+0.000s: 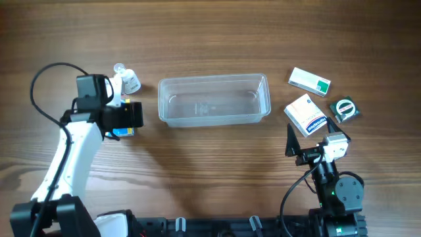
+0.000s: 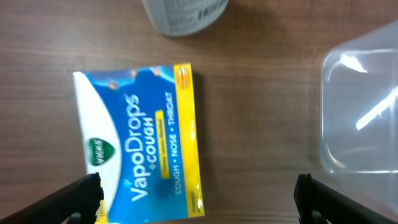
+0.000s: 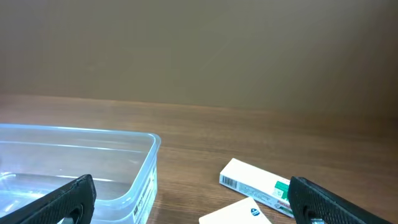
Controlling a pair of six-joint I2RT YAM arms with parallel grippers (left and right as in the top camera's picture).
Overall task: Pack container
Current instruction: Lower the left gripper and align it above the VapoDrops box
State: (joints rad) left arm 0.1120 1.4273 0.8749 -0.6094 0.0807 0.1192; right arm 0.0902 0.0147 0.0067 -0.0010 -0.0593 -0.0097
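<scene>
The clear container (image 1: 214,100) sits mid-counter (image 1: 210,39), between the two arms. To its left, the left fingers (image 2: 78,199) hang wide open above a blue cough-drop pack (image 2: 140,143), gripping nothing, with a white bottle (image 1: 128,81) just beside the pack. To its right, the right fingers (image 3: 65,199) are spread wide and empty-handed, near two white boxes (image 1: 309,81).

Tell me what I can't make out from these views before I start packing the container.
1. VapoDrops packet, overhead: mostly hidden under the left gripper; only a blue-yellow corner shows.
2. Small bottle, left wrist: cut off by the top edge, label print blurred.
3. Blue-marked white box, right wrist: cut off by the bottom edge.
4. Round green item, overhead: too small to identify.
</scene>
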